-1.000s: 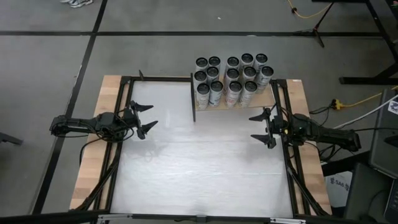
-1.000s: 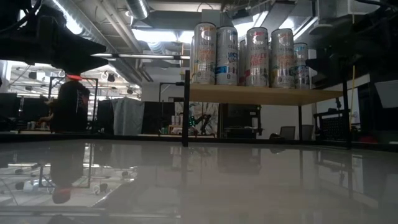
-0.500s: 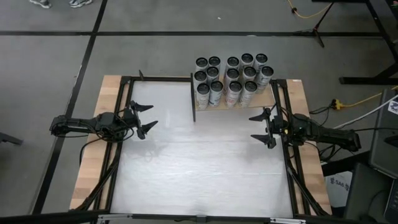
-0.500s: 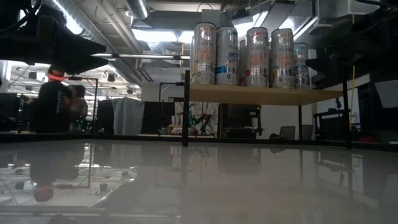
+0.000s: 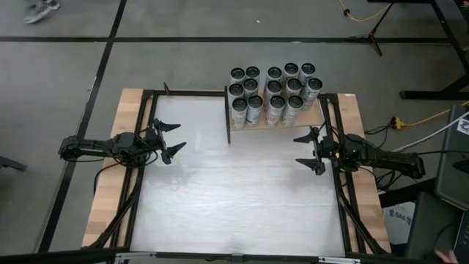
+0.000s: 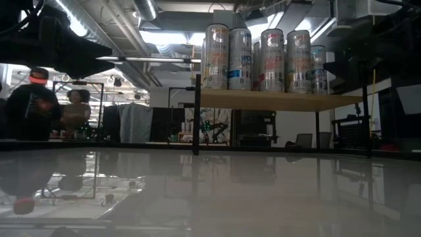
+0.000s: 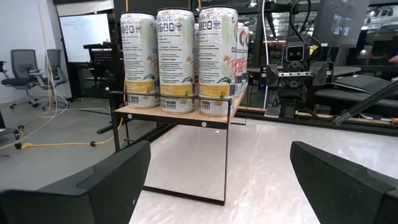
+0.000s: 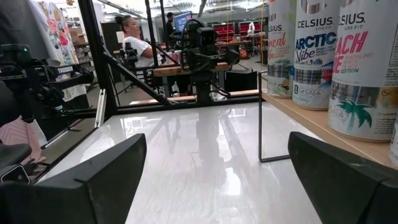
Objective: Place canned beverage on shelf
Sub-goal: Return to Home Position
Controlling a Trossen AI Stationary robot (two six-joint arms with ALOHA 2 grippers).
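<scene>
High view: the shelf (image 5: 272, 125) stands at the far edge of the white worktop (image 5: 234, 198), nearer the right arm's side.
Celsius cans (image 5: 275, 86): fourteen tops counted, all upright, packed in close rows that leave a bare spot at the shelf board's front right corner.
Left gripper (image 5: 178, 137): over the worktop's left edge, well apart from the shelf; jaws spread wide, holding nothing.
Right gripper (image 5: 298, 149): over the right edge, near the shelf's front right corner but not touching it; jaws spread wide, empty.
Between the grippers: bare worktop.
Shelf posts (image 6: 197, 115): black and thin, lifting the board above the worktop, with open space beneath.
Left wrist view: three front cans stand side by side at the board's near end.
Room behind: people (image 6: 29, 108) beyond the table in the low view; another person (image 8: 134, 46) in the right wrist view.
</scene>
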